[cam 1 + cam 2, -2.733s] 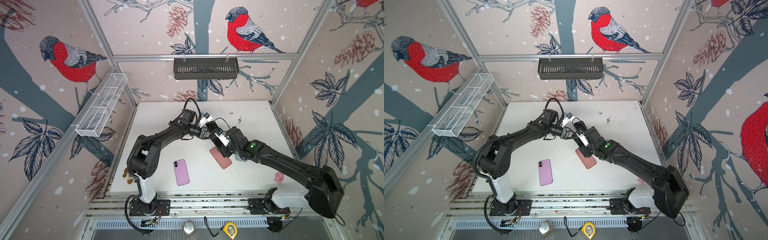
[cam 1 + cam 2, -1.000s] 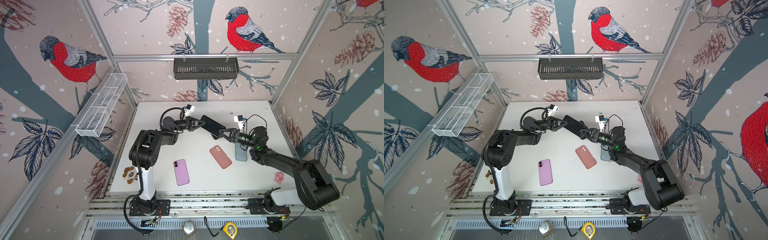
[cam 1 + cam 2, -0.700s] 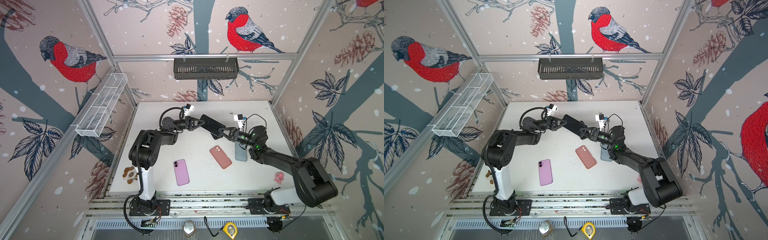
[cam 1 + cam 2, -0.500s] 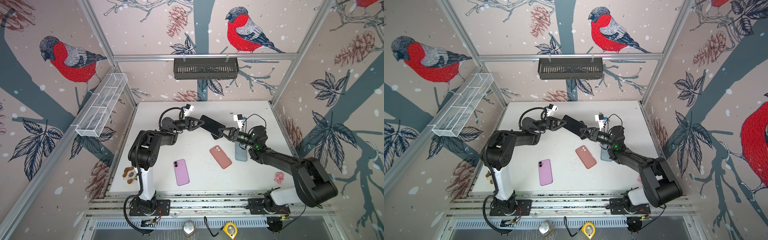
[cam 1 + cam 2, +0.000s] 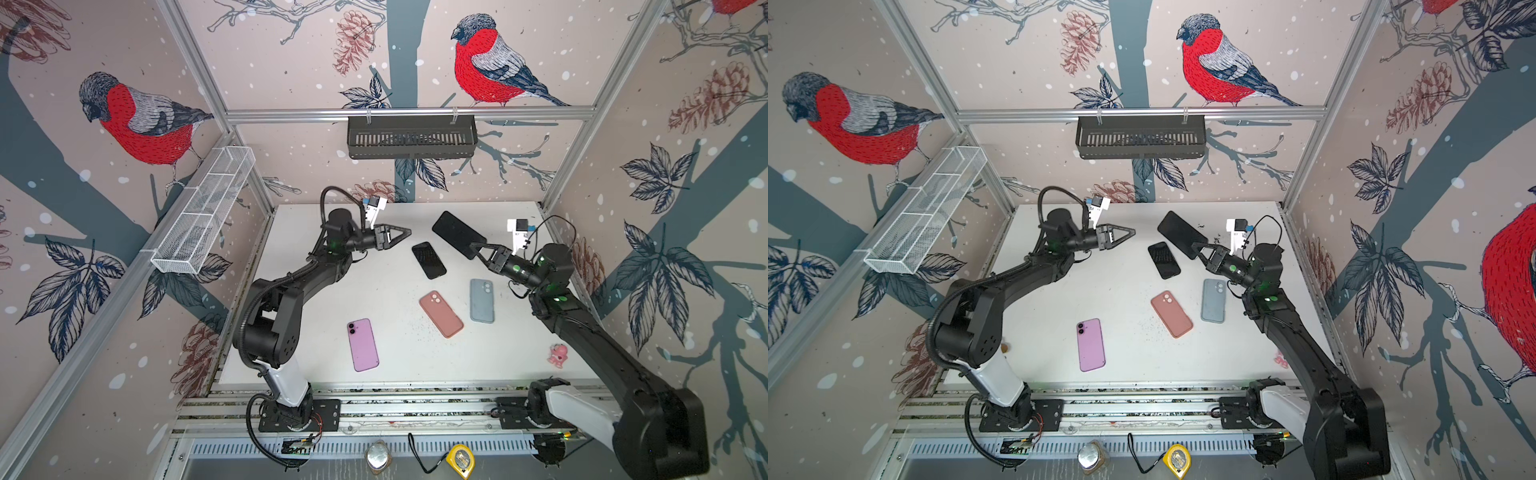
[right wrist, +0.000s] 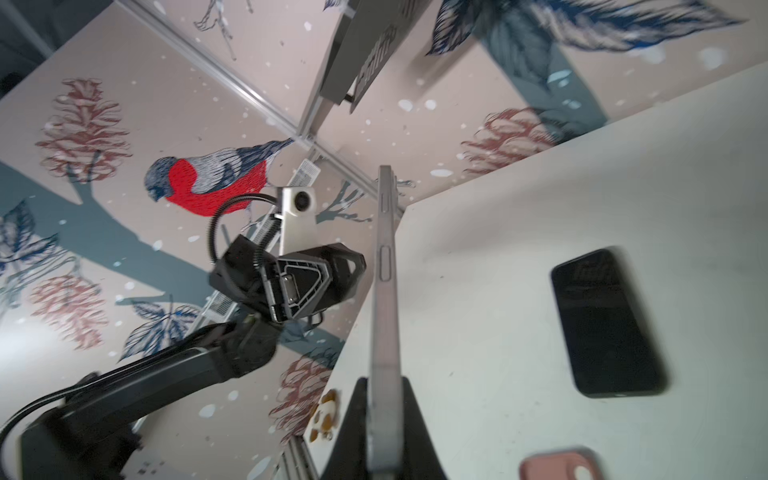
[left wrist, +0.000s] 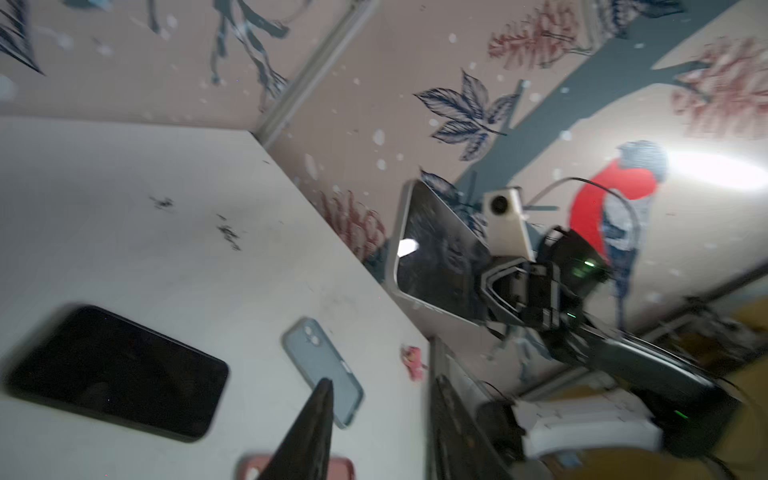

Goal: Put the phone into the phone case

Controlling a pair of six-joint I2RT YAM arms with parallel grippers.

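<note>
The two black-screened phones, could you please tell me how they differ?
The held phone is raised and tilted, pinched at one end by the right gripper; the table phone lies flat, untouched. The held phone has a silver frame, the table phone black. Both screens are dark.

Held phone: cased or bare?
Bare. The phone in the right claw shows a bare metal edge with buttons; nothing wraps it.

Phone (image 5: 457, 235) shows glossy glass and metal edge; salmon case (image 5: 441, 313) looks matt.
</note>
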